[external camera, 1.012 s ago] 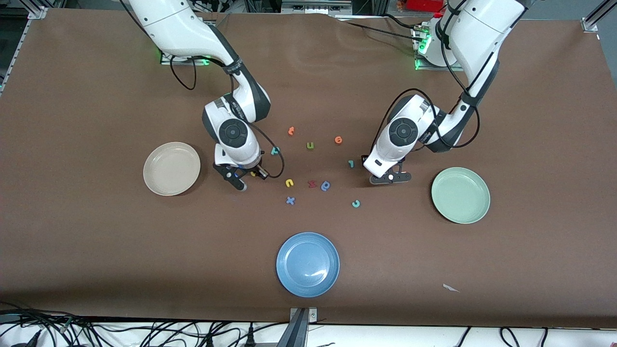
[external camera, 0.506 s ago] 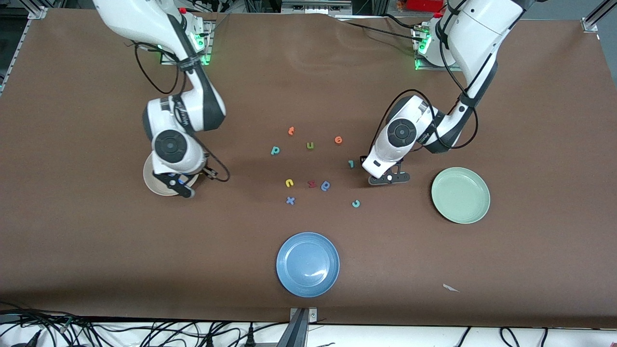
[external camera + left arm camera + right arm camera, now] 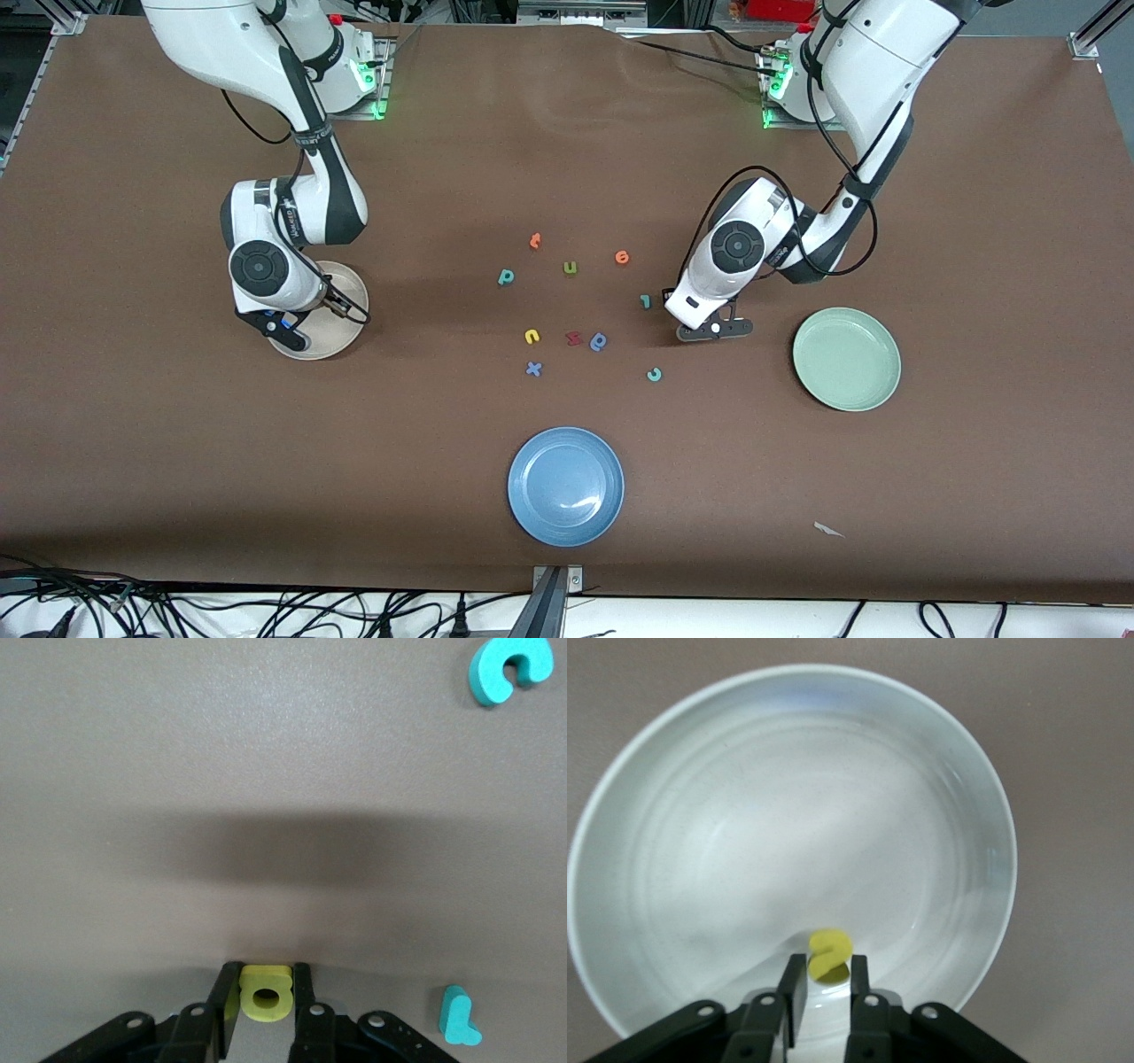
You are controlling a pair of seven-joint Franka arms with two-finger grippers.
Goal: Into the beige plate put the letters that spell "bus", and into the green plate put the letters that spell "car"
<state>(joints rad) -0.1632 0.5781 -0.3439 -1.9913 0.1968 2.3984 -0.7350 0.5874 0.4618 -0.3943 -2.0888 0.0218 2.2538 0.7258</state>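
right gripper moved from letter cluster to over beige plate, nine o'clock; fingers gripping yellow "s". left gripper closed onto yellow "a", three o'clock.

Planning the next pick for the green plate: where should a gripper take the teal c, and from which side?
Probably from straight above: the teal c lies flat on the table, with no other letter touching it. Set one finger on its closed back and the other across its two tips. Squeezing arm against arm would likely just close its gap.
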